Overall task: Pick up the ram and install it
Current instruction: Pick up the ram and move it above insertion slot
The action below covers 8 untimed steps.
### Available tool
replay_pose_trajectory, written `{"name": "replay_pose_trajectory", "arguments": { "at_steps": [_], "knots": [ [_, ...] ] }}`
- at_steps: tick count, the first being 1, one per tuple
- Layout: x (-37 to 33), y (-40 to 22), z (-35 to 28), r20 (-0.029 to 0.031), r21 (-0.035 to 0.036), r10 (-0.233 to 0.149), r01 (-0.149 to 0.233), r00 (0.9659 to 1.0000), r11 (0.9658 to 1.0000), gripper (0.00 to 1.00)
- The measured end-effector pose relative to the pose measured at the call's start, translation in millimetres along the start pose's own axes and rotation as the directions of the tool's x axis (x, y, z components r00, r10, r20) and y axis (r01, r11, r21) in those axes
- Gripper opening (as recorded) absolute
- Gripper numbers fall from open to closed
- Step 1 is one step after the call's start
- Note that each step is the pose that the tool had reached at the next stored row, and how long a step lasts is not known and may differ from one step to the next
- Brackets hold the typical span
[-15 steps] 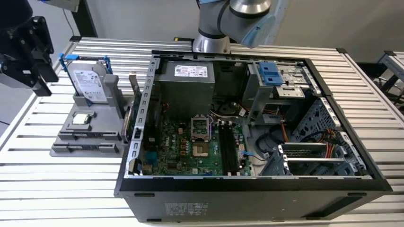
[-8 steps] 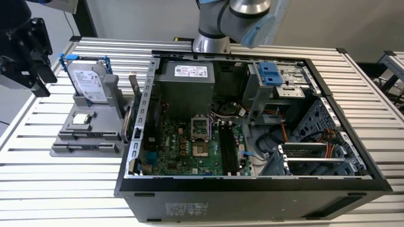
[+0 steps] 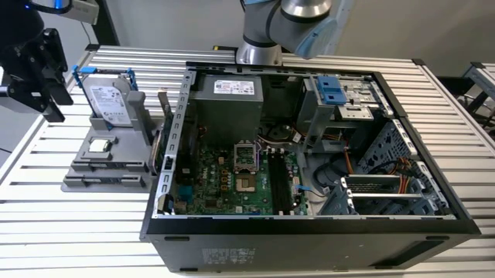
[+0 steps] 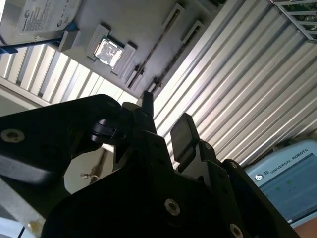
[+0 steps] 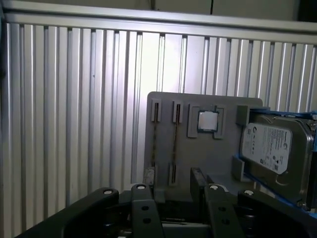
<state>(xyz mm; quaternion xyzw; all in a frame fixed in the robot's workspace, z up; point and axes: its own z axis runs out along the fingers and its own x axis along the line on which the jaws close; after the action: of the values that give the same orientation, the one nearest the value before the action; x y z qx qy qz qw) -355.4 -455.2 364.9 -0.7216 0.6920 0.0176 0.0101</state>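
In the exterior view the open computer case (image 3: 309, 243) lies on its side on the slatted metal table (image 3: 69, 214), its green motherboard (image 3: 224, 179) with black memory slots (image 3: 280, 179) exposed. Just beside the case, on the exterior view's left, stands a grey parts holder (image 3: 83, 174) carrying an upright hard drive (image 3: 108, 98) and, below it, a square processor chip (image 3: 98, 145). The black gripper (image 3: 48, 87) hangs at the exterior view's far left, apart from the holder and level with the hard drive, while the arm (image 3: 298, 17) rises behind the case. In the first wrist view the ram (image 5: 175, 144) stands on edge in a narrow slot of the holder, next to the processor chip, and a second thin stick (image 5: 154, 144) sits in the neighbouring slot. The claw's two fingers (image 5: 141, 198) are spread with nothing between them, short of the holder. In the second wrist view the same fingers stand apart and bare, with the holder, chip and hard drive beyond them over the slats. The ram is untouched in its slot.
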Motion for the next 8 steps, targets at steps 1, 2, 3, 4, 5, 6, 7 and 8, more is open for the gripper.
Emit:
{"name": "replay_pose_trajectory", "arguments": {
  "at_steps": [1, 2, 3, 4, 5, 6, 7, 8],
  "knots": [
    [-0.1, 0.1, 1.4, 0.0000, 0.0000, 0.000, 0.000, 1.0000, 1.0000, 1.00],
    [-0.2, 0.2, 2.5, -0.0001, -0.0001, 0.000, 0.000, 1.0000, 1.0000, 1.00],
    [-0.3, 0.1, 3.8, 0.0000, -0.0001, 0.000, 0.000, 1.0000, 1.0000, 1.00],
    [-0.3, 0.1, 5.0, -0.0001, -0.0002, 0.000, 0.000, 1.0000, 1.0000, 1.00],
    [-0.4, 0.1, 6.0, -0.0001, -0.0002, 0.000, 0.000, 1.0000, 1.0000, 1.00],
    [-0.4, 0.1, 7.1, 0.0000, -0.0001, 0.000, 0.000, 1.0000, 1.0000, 1.00],
    [-0.4, 0.1, 8.1, 0.0000, -0.0001, 0.000, 0.000, 1.0000, 1.0000, 1.00],
    [-0.5, 0.1, 9.0, -0.0001, -0.0001, 0.000, 0.000, 1.0000, 1.0000, 1.00]
  ]
}}
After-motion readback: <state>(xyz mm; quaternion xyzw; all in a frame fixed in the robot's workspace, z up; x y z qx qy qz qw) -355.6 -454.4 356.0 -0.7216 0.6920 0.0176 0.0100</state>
